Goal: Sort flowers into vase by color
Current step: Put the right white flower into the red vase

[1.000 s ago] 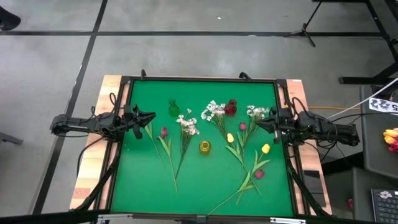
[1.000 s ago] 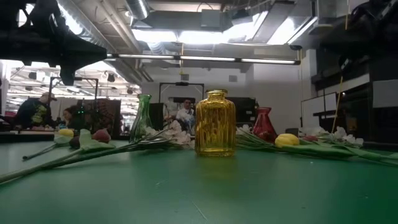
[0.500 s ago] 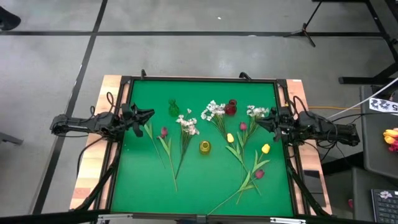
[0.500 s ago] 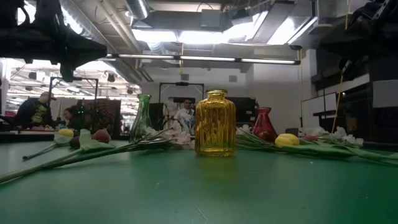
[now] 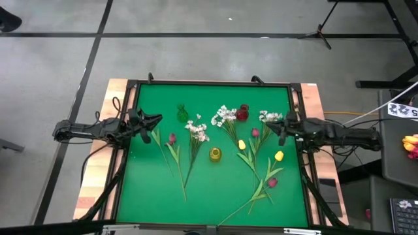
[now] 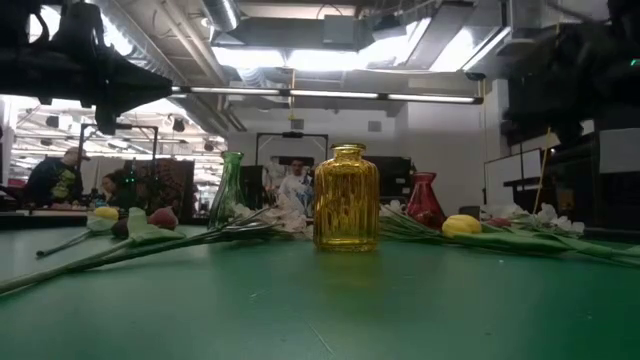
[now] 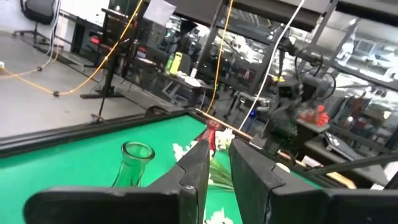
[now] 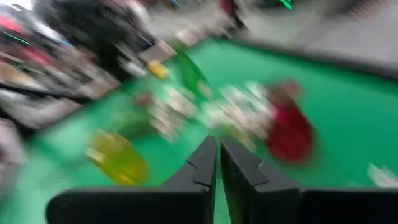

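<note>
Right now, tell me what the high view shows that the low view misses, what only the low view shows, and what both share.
Only the high view: two maroon tulips lying near the front.
Only the low view: people in the room behind.
Both: the yellow vase, green vase, red vase, white blossoms and yellow tulips on the green table, and both arms at the table's sides, the left gripper and right gripper holding nothing.

1. I work in a robotics lab or workshop: exposed ceiling ducts (image 6: 300, 30) and strip lights (image 6: 330, 96) hang overhead.
2. Benches cluttered with equipment (image 7: 180, 65), cables (image 7: 112, 50) and people (image 6: 60, 180) fill the room behind my green table (image 5: 215, 189).
3. The concrete floor (image 5: 196, 55) is tape-marked.
</note>
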Motion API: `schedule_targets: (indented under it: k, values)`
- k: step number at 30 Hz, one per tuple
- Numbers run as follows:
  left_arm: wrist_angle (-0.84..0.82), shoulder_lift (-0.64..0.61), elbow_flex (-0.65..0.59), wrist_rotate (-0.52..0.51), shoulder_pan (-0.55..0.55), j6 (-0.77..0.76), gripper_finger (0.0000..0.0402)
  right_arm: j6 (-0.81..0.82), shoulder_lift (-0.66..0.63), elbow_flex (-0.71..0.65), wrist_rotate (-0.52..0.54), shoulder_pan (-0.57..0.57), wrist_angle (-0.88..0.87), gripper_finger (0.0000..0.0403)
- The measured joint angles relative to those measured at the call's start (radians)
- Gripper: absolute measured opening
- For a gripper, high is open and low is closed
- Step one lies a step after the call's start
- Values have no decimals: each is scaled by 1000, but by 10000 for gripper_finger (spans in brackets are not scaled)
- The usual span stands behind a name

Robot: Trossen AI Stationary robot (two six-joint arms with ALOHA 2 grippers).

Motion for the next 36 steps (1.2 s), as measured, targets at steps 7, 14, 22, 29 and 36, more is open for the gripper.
schedule_targets:
  k: [7,14,22,29,36]
  values:
    - [2,0,0,-99,0,-123,61,48,216,168,109,0,-202,80]
    - [-24,47,1,-249,0,-139,61,355,346,180,18,0,-309,207]
    - [-24,113,1,-230,0,-213,61,752,476,180,-159,12,-273,281]
    - [-23,126,1,-211,0,-213,61,1076,597,180,-225,127,-270,276]
    - [-23,125,1,-210,0,-156,61,1345,684,182,-98,191,-253,276]
